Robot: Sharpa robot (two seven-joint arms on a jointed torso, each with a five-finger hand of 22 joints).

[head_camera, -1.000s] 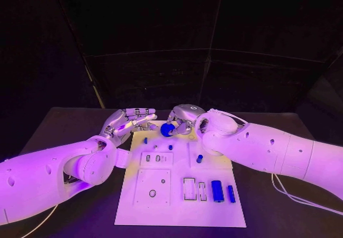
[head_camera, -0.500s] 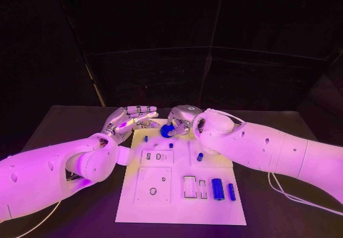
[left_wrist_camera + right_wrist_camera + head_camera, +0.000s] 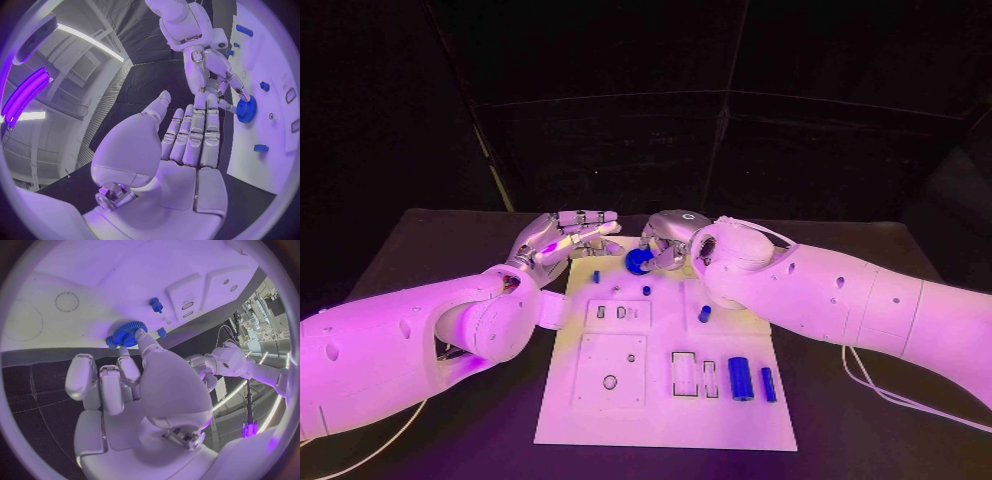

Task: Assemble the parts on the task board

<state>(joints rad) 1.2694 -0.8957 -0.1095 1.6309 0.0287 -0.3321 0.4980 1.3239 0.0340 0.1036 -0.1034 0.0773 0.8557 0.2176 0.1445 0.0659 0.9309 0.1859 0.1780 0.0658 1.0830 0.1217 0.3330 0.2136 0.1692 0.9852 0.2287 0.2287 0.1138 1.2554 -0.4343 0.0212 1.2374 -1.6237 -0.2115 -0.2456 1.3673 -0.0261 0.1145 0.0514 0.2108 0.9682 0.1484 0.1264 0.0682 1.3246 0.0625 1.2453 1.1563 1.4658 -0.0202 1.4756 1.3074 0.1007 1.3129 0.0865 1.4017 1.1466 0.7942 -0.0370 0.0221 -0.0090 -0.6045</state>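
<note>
Blue, toothed and round: the gear (image 3: 638,262) sits pinched in the fingertips of the right hand (image 3: 672,240), right at the far end of the task board (image 3: 661,420). The right wrist view shows it best, the gear (image 3: 127,334) gripped by its edge between the thumb and a finger, low over the white plate. Whether it touches the board yet, I cannot tell.

Over a second the change is small. The right hand has drifted a shade toward the left along the board's far edge and has kept its hold on the gear throughout. So this looks like fine positioning over a seat, not a carry.

Across from it, the left hand (image 3: 560,243) is released, holding nothing, fingers stretched out flat and apart, hovering just beside the board's far left corner. From its own wrist camera the left hand (image 3: 187,135) points past the gear (image 3: 247,110), toward the right arm. It has barely shifted, and I read it as standing by to steady or assist.

Outward now: small blue pegs (image 3: 646,291) stand near the board's far half. A short blue piece (image 3: 704,314) lies mid-board, and two blue cylinders (image 3: 740,379) rest by the near right slots, untouched. Plenty still to assemble; the gear is an early step.
</note>
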